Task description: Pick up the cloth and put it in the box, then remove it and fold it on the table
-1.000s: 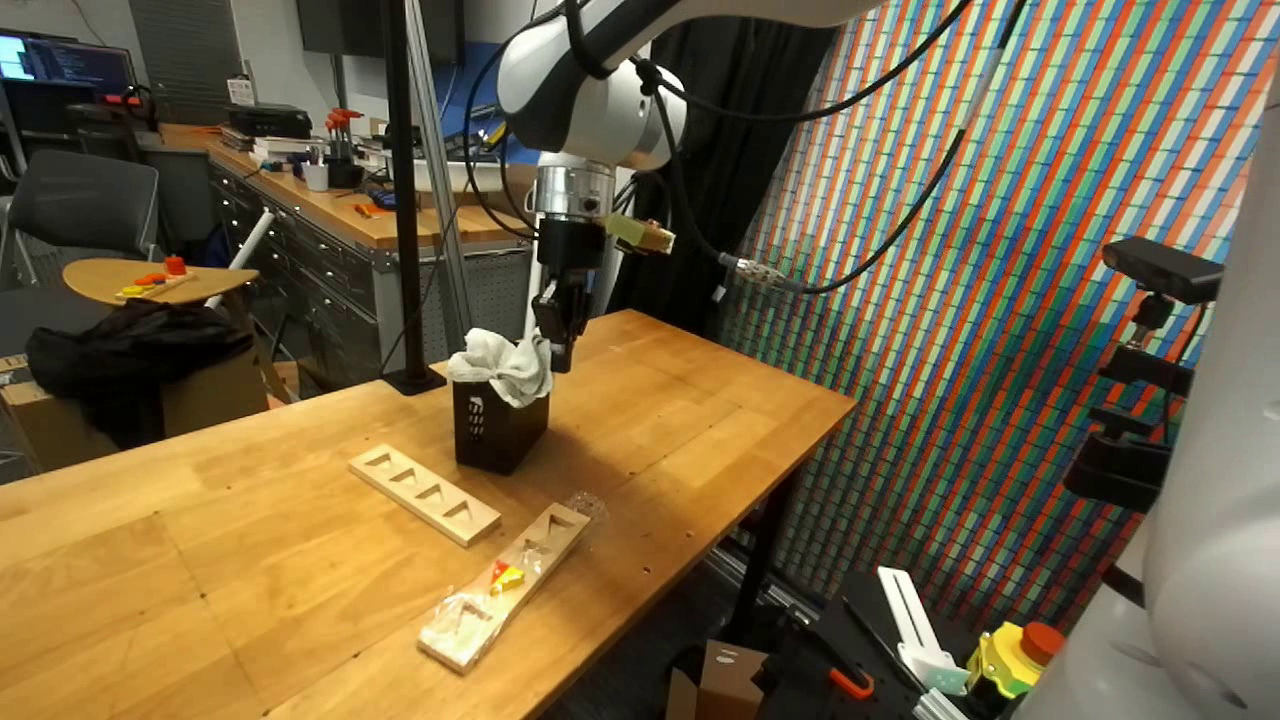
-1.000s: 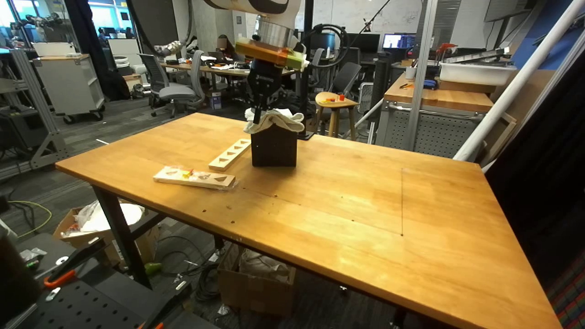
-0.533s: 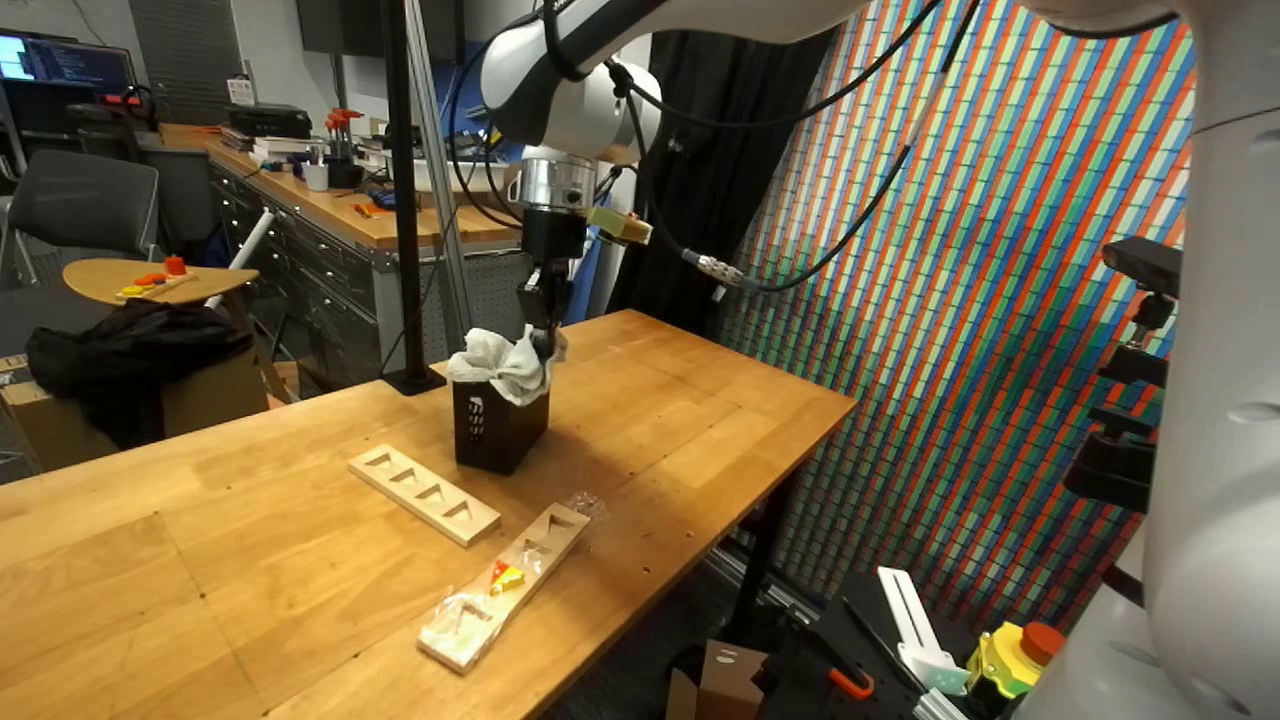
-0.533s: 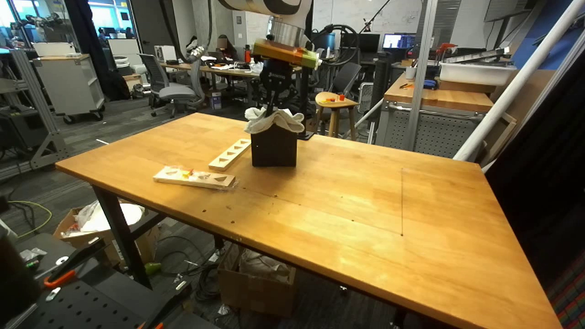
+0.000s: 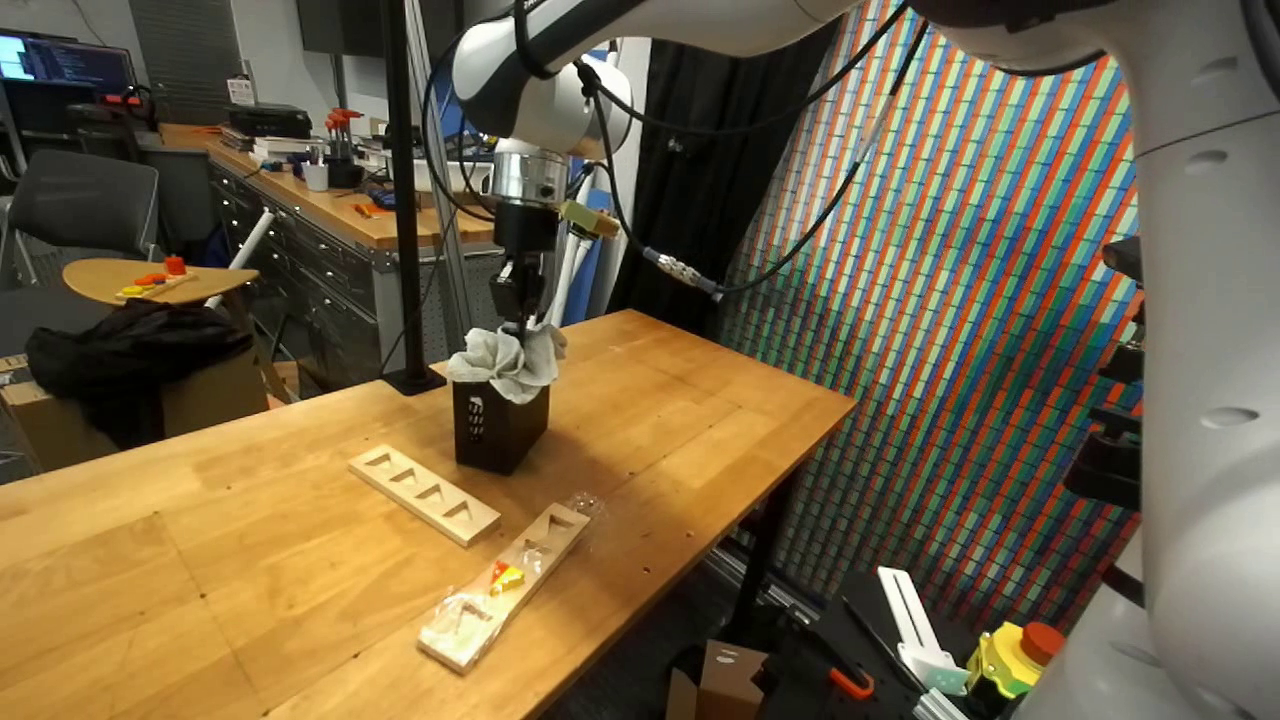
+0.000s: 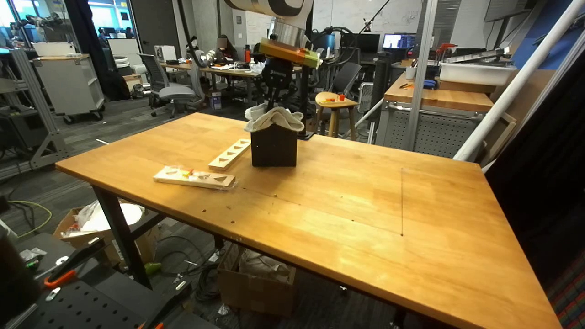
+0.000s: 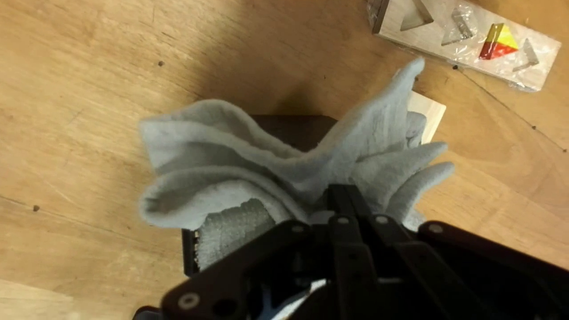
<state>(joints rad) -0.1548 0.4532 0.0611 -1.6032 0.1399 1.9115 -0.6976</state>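
In the wrist view your hand (image 7: 345, 188) juts in from the bottom of the frame, two black fingers pressed together, their tips in among the folds of the cloth (image 7: 306, 178) at centre; whether they touch the fabric, you can't tell. Only there do you look straight down on the cloth: off-white, soft, thick-edged, splayed like petals towards the right, with a darker, coarsely ribbed patch lower left beside a strip of black rim.

For the upright box (image 5: 500, 435), an exterior view serves you better: left of centre, black and square-cornered, pale slits down one side, the cloth bunched in its mouth and flopping over the edge. In an exterior view the same box (image 6: 274, 151) shows you a broad, smooth, dark side near mid-frame.

On your desk (image 6: 365, 205), thick butcher-block wood, a bare board (image 5: 425, 495) shows its row of triangular notches in both exterior views; the wrist view gives just a pale corner, right of the cloth. A wrapped board (image 5: 536, 563) wears crinkled clear film; at the wrist view's upper right you see a yellow-and-red wedge (image 7: 500, 43) on it.
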